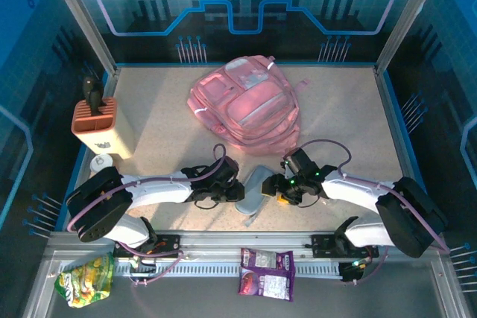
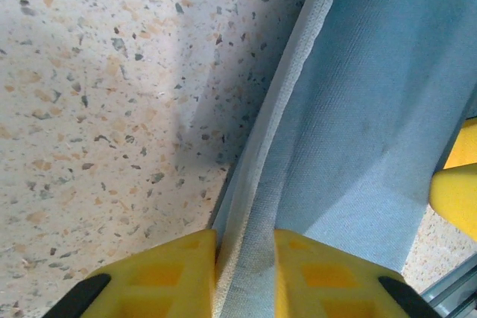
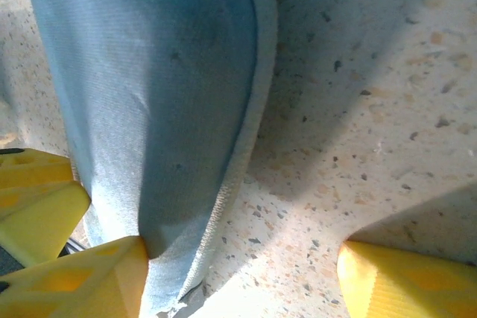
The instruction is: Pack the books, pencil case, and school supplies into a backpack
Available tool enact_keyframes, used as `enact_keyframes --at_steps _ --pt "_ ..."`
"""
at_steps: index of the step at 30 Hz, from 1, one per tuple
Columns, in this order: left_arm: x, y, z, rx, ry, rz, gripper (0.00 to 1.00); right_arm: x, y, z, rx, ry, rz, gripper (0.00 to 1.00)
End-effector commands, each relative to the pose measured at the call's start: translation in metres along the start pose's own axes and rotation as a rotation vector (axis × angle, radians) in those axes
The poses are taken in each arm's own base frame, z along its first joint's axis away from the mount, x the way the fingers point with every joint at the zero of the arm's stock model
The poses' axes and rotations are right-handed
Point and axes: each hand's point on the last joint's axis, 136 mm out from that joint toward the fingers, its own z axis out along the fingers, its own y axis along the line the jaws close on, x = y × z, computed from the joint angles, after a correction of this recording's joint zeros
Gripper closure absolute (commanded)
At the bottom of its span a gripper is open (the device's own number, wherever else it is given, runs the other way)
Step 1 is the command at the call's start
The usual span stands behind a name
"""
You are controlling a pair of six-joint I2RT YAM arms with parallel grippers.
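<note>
As the case [image 1: 253,188] lies near the backpack [image 1: 246,102], long axis toward it, the left gripper [image 2: 244,240] pinches its seam while the right gripper [image 3: 242,255] gapes, one finger [image 3: 104,273] touching the opposite edge.

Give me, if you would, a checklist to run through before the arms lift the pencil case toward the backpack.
1. Grip of the left pincer on the pencil case: ok, closed on its edge seam.
2. Grip of the right pincer: not ok, jaws open, the case's edge only partly between them.
3. Main opening of the backpack unzipped: cannot tell; it lies flat, front pockets up.
4. Stretch of table between case and backpack: ok, bare.
5. Case zipped shut: cannot tell.
</note>
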Motion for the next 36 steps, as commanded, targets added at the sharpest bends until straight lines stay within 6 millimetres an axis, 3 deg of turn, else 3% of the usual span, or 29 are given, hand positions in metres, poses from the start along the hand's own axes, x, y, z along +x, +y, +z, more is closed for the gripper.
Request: enact_keyframes --at_steps 1,8,15,21,32,36 --pt "0.015 0.037 0.007 -0.147 0.036 -0.023 0.78 -0.020 0.070 0.005 -0.283 -0.061 -0.165 0.34" --pt "0.015 0.039 0.006 -0.152 0.031 -0.034 0.78 -0.022 0.069 0.005 -0.282 -0.054 -0.156 0.37" --pt "0.012 0.026 0.008 -0.085 0.024 -0.051 0.78 -0.026 0.088 0.001 -0.365 -0.058 -0.172 0.45" --pt "0.009 0.025 0.005 -0.092 0.016 -0.048 0.78 -0.025 0.074 0.004 -0.304 -0.046 -0.166 0.51" --pt "0.005 0.018 -0.001 -0.059 -0.005 -0.046 0.77 -0.026 0.075 -0.001 -0.333 -0.054 -0.175 0.69" --pt "0.000 0.016 -0.010 -0.055 -0.034 -0.042 0.72 -0.031 0.074 -0.007 -0.343 -0.073 -0.174 0.72"
